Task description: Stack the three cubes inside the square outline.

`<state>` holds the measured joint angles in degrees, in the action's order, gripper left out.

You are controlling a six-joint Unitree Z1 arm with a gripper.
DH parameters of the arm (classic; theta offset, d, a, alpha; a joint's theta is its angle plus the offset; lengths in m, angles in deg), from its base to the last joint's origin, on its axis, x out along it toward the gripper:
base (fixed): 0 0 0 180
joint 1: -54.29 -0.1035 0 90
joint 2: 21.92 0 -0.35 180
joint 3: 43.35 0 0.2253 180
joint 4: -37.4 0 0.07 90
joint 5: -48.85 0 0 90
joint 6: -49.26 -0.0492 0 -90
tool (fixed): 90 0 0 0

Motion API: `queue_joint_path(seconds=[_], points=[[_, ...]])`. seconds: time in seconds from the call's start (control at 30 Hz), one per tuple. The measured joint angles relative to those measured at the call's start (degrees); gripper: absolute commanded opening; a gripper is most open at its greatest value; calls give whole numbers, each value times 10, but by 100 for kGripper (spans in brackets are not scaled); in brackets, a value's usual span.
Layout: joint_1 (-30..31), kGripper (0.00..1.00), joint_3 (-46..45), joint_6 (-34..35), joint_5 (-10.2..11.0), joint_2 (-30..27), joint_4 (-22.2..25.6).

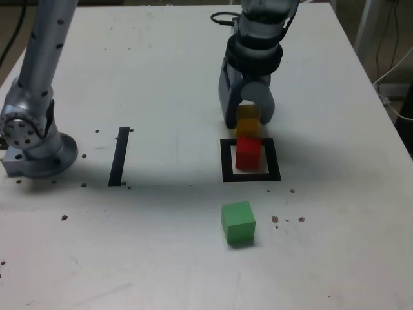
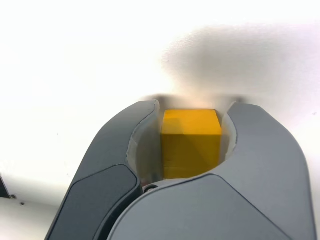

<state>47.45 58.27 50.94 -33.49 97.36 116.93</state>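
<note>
My gripper [image 1: 248, 121] is shut on the yellow cube [image 1: 247, 118], one dark jaw against each side, just behind the square outline [image 1: 226, 161]. The wrist view shows the yellow cube [image 2: 191, 142] pinched between the two fingers [image 2: 125, 145] of the gripper [image 2: 194, 107], with white table beyond. The red cube [image 1: 248, 154] stands inside the outline, directly in front of the held cube. The green cube [image 1: 238, 223] sits alone on the table nearer the camera, outside the outline.
A straight black strip [image 1: 119, 156] lies to the exterior view's left of the outline. The arm's metal base [image 1: 32, 145] stands at the far left. Small dark specks dot the white table [image 1: 161, 77]. Cables hang past its right edge [image 1: 393, 71].
</note>
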Motion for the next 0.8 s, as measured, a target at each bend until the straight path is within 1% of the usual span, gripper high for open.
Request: queue_joint_path(seconds=[0.1,0.27,0.37,0.5,0.63,0.8], points=[[3,7,11,0,1,-13,18],[18,7,42,-9,4,-43,71],[29,7,53,-19,5,-57,90],[48,7,53,-29,0,-65,98],[80,7,46,-31,-7,-72,99],[107,7,46,-26,-9,-77,101]])
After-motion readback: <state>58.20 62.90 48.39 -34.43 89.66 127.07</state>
